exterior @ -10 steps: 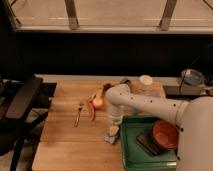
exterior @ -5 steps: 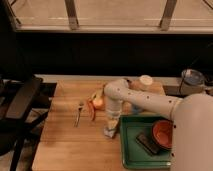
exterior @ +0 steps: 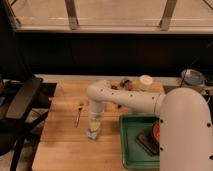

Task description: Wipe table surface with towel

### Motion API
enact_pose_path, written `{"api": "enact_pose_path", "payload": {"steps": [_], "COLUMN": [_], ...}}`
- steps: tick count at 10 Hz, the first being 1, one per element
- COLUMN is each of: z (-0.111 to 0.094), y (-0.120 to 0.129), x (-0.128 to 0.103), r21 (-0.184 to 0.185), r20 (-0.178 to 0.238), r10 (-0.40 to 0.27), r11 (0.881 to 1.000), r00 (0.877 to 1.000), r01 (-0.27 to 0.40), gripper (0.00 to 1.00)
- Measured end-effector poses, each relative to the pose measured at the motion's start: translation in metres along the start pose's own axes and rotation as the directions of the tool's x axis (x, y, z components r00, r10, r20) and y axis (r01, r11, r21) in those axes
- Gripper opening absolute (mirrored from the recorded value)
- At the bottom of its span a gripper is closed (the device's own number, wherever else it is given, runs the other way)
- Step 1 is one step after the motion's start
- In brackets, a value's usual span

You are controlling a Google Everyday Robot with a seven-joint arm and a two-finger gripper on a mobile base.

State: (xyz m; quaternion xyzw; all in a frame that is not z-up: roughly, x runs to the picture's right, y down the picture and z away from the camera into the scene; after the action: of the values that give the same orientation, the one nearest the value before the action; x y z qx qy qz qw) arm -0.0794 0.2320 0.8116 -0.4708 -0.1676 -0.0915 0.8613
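A small pale towel (exterior: 93,133) lies bunched on the wooden table (exterior: 60,145), a little left of the middle. My gripper (exterior: 94,125) points down at a slant onto the towel and touches its top. The white arm (exterior: 130,100) reaches in from the right and bends at an elbow above the towel.
A fork (exterior: 78,114) lies left of the towel. A green tray (exterior: 131,150) with a red bowl (exterior: 156,131) and a dark object (exterior: 146,142) sits at the front right. A white cup (exterior: 145,81) stands at the back. A black chair (exterior: 20,100) stands by the table's left edge.
My gripper and the towel have slid left across the table, away from the green tray. The arm now hides the orange object behind it.
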Motion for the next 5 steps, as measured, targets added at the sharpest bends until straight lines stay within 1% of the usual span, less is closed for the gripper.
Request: {"api": "enact_pose_path", "payload": {"steps": [1,2,3,4,5], "z": [0.003,0.008,0.011,0.013,0.013], "y": [0.005,0.017,0.026,0.042,0.05], "x": [-0.007,-0.011,-0.012,-0.004,0.005], "r21": [-0.007,-0.026,-0.036,-0.056,-0.065], "r20": [0.014,0.029,0.042,0.041,0.036], "r10": [0.005,0.022,0.042,0.079,0.104], "r11": [1.0,0.999,0.999,0.995,0.993], "r00": [1.0,0.999,0.998,0.996,0.994], "r01": [-0.005,-0.021,-0.041,-0.077,-0.101], "gripper": [0.0,0.0,0.0,0.0,0.0]}}
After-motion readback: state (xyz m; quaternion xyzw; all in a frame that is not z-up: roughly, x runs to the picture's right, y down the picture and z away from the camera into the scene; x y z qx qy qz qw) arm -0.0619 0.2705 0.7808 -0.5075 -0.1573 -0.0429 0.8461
